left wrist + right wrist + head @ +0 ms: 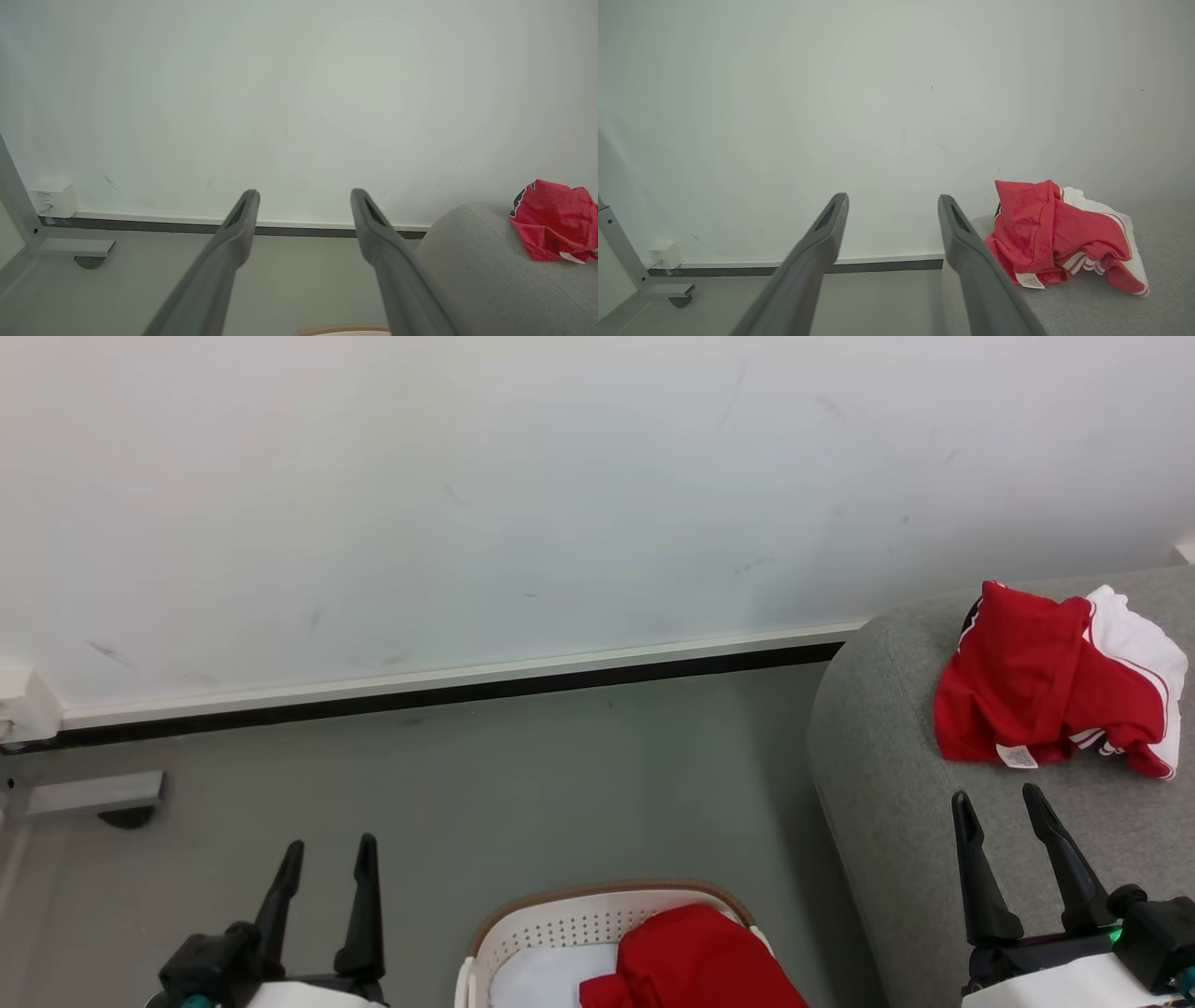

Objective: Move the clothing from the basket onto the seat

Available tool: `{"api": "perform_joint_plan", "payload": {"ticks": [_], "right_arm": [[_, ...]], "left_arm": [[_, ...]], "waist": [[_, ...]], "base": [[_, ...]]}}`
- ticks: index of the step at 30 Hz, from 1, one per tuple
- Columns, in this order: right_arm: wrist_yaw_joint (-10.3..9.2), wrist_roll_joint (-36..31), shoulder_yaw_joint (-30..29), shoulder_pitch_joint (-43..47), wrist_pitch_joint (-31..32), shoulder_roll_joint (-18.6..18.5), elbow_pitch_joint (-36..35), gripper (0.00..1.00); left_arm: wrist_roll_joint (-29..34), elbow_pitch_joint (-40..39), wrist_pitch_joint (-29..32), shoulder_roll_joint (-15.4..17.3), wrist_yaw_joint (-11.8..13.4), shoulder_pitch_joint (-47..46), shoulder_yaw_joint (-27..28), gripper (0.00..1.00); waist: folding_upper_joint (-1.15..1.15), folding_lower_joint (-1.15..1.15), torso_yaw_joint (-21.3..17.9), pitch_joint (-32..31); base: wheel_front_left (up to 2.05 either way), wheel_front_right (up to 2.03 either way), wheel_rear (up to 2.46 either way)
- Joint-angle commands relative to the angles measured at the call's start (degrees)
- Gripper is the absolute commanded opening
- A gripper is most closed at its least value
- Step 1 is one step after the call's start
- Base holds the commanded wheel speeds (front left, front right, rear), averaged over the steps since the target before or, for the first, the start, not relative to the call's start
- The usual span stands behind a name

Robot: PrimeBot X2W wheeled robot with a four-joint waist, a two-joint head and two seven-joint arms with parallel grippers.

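While its 2 fingers stand spread with nothing between them, the right gripper (pixel 996 795) hangs over the seat (pixel 887 803), near a red-and-white bundle of clothing (pixel 1046 686) lying farther back on it. The left gripper (pixel 331 845), equally spread and empty, hovers above the floor (pixel 560 775), just left of the basket (pixel 560 901), where 1 red garment (pixel 695 957) lies on a pale cloth (pixel 541 980).

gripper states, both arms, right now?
Left gripper: open, holding nothing.
Right gripper: open, holding nothing.
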Motion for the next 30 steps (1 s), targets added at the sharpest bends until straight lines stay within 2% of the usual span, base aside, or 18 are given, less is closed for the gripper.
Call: {"api": "perform_joint_plan", "payload": {"ticks": [1,10,16,30], "right_arm": [[-0.13,-0.02,-0.03,-0.56,0.0,-0.34,0.13,1.0],[-0.13,0.39,-0.95,-0.96,0.0,-0.86,0.28,1.0],[-0.13,0.82,-2.82,-0.73,0.01,-1.42,0.73,1.0],[-0.13,2.59,-5.97,-5.57,0.0,-1.7,-0.68,1.0]], "left_arm": [[0.56,0.14,-0.03,0.03,-0.07,-0.6,0.28,1.0],[1.1,0.81,-0.03,-0.23,-0.86,-0.95,-0.06,1.0],[0.21,2.51,-0.03,-0.26,-1.04,-2.97,-3.38,1.0],[1.63,14.38,0.0,-0.06,-2.34,-13.23,-11.63,1.0]], "waist": [[0.0,0.0,-0.12,0.04],[0.0,0.0,-1.83,0.45],[0.0,0.0,-3.7,1.71],[0.0,0.0,-9.82,11.16]], "base": [[0.0,0.0,0.0],[0.0,0.0,0.0],[0.0,0.0,0.0],[0.0,0.0,0.0]]}}
